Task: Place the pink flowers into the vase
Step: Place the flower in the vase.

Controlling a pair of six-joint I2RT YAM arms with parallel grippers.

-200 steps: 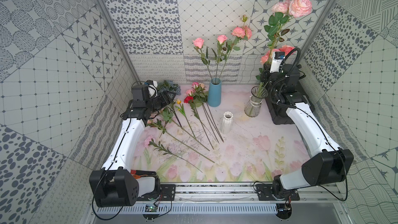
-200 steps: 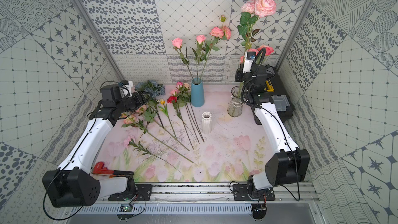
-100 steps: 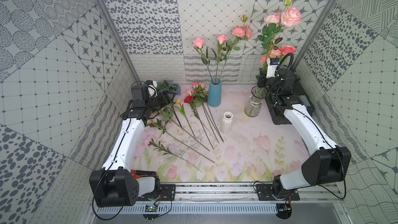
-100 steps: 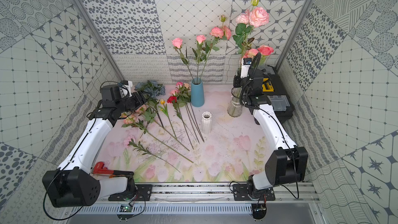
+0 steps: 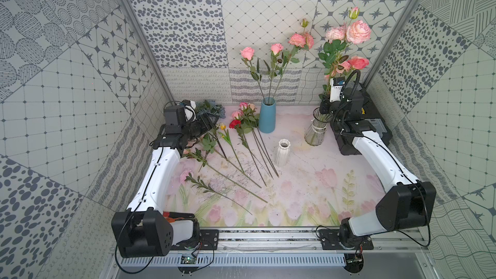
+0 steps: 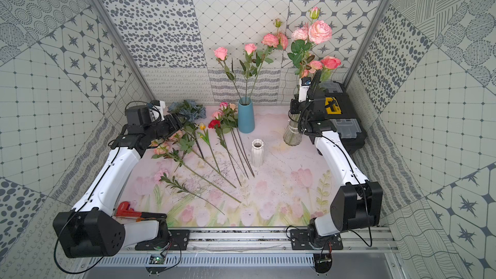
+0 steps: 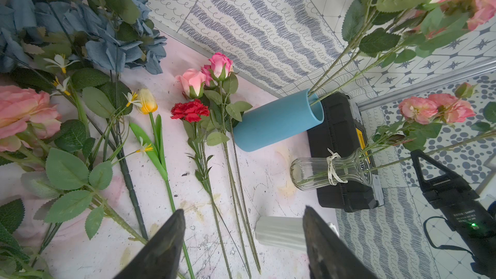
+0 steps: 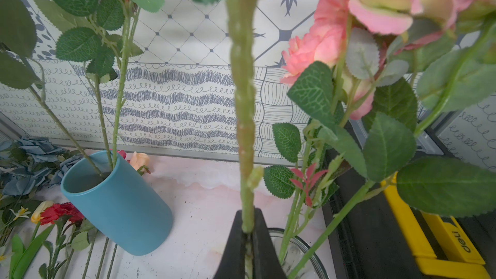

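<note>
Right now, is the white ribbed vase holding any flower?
No, the white ribbed vase stands empty in a top view, its open mouth showing nothing inside.

Pink flowers [image 5: 358, 32]: ruffled spray upright, stem pinched in right claw [image 8: 247, 233] over clear glass vase [image 5: 315, 132] holding other stems; more lie flat on table [image 5: 295, 183].

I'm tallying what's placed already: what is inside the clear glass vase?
The glass vase holds several green stems of pink flowers. The right claw is shut on one stem just above the rim; whether its lower end reaches inside is hidden by the claw.
</note>
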